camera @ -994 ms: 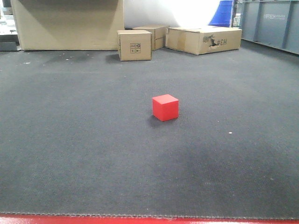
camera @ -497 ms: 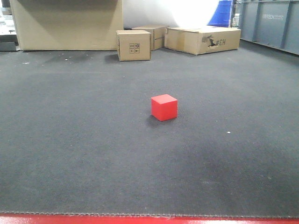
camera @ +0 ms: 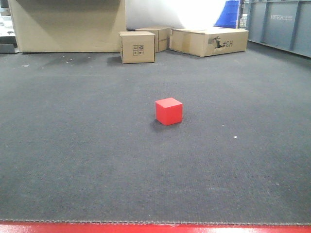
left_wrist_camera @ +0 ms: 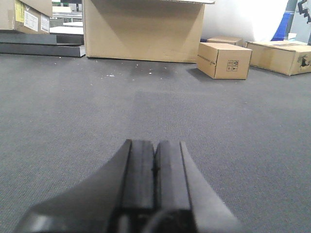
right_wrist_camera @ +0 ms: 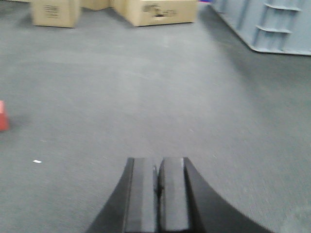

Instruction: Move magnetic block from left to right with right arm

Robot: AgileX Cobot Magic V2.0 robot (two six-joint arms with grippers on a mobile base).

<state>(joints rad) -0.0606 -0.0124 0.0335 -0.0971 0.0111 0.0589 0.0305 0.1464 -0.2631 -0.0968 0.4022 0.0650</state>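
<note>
The magnetic block (camera: 168, 111), a small bright-red cube, sits alone on the dark carpet near the middle of the front view. A sliver of the block (right_wrist_camera: 3, 116) shows at the left edge of the right wrist view, far left of my right gripper (right_wrist_camera: 158, 165), which is shut with nothing between its pads. My left gripper (left_wrist_camera: 155, 145) is also shut and empty, low over bare carpet; the block does not show in the left wrist view. Neither gripper appears in the front view.
A small tan cardboard box (camera: 137, 47) and a longer flat one (camera: 209, 41) stand at the back, beside a large box (camera: 65, 25) at the back left. Grey-blue bins (camera: 279, 24) line the right. A red edge (camera: 155, 228) runs along the bottom.
The whole scene has slid slightly leftward in the front view, block and boxes alike. The block keeps its place on the carpet.
</note>
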